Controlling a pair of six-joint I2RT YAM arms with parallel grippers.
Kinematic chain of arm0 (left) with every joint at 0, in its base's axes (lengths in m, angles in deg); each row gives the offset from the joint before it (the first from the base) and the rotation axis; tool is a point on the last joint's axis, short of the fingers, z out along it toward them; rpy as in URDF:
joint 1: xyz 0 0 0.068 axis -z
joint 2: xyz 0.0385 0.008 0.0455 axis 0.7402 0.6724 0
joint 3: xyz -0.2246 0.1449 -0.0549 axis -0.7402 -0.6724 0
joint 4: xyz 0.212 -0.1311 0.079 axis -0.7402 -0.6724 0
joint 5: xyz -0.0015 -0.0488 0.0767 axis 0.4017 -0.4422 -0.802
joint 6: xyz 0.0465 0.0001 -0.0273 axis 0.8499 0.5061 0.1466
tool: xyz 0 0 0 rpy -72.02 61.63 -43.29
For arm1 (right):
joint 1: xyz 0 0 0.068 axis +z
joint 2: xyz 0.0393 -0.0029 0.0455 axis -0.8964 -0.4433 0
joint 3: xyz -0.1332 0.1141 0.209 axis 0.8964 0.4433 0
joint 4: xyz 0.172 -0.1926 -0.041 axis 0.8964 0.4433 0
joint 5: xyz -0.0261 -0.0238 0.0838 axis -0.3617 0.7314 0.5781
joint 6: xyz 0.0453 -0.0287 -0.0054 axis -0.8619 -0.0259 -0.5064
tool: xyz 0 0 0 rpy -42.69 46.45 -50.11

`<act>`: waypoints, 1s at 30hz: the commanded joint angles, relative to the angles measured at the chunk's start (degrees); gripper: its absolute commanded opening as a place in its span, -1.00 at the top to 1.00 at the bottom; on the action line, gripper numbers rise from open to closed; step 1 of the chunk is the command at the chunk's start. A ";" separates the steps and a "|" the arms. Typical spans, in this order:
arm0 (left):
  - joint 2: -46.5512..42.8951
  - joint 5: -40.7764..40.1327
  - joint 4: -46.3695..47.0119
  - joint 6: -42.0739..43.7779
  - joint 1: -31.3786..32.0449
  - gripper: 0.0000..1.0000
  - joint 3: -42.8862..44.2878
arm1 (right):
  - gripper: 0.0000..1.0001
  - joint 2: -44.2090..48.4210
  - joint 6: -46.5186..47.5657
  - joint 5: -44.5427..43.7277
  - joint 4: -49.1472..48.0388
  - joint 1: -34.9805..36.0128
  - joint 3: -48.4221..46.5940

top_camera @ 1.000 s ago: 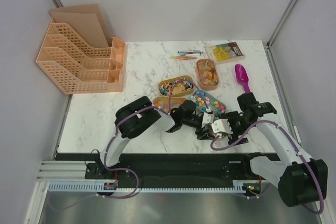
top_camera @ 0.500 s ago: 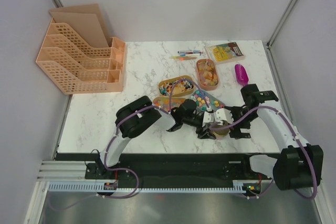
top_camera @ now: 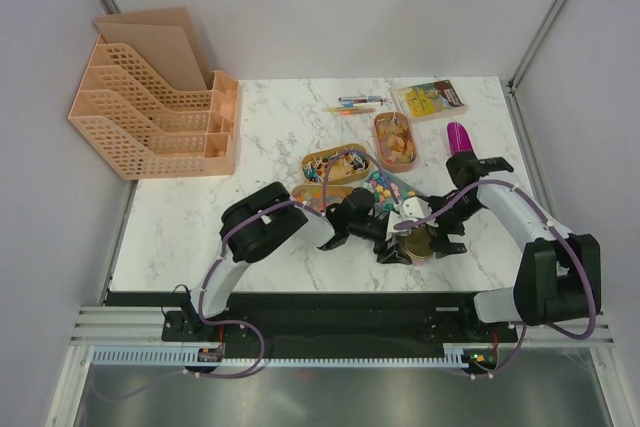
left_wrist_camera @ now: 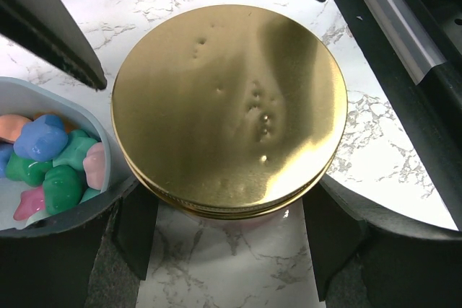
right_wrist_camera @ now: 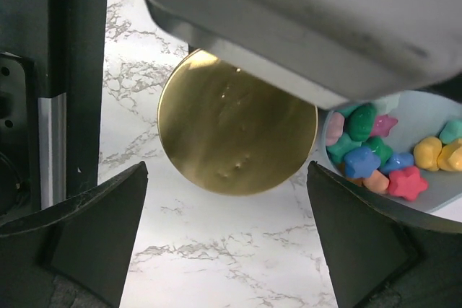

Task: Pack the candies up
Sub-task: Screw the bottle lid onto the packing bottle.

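Note:
A jar with a gold lid (left_wrist_camera: 229, 106) stands on the marble next to a grey tray of pastel candies (left_wrist_camera: 43, 160). My left gripper (left_wrist_camera: 229, 210) straddles the jar, one finger against each side, below the lid. My right gripper (right_wrist_camera: 227, 178) is wide open and empty, hovering just in front of the same lid (right_wrist_camera: 237, 131), with the pastel candies (right_wrist_camera: 382, 149) to its right. In the top view both grippers meet at the jar (top_camera: 418, 243). Further trays of candies lie behind it: multicolour (top_camera: 385, 187), orange (top_camera: 397, 142) and wrapped ones (top_camera: 335, 165).
A purple scoop (top_camera: 460, 137) lies right of the trays, close to my right arm's elbow. A flat yellow packet (top_camera: 430, 99) and pens (top_camera: 358, 103) lie at the back. A peach file rack (top_camera: 155, 107) stands at the far left.
My right arm has swung its elbow back toward the scoop, and its gripper has barely moved, staying at the jar. The left arm and jar have not moved.

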State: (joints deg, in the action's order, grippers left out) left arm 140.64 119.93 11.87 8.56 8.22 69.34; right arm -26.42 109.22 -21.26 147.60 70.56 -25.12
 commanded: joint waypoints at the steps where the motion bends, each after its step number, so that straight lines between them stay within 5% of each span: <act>1: 10.49 -11.62 -32.30 -3.41 -2.44 0.95 -5.40 | -0.96 -0.95 2.73 3.64 0.51 0.94 -1.99; 30: 13.04 -12.24 -33.97 -10.09 -8.33 0.95 -2.85 | -0.96 5.11 3.52 -5.41 8.68 2.00 7.50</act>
State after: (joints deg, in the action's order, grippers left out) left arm 142.97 125.29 11.74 7.36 5.53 72.25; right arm -22.57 113.07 -25.83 141.57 72.20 -20.18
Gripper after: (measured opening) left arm 0.779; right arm 0.983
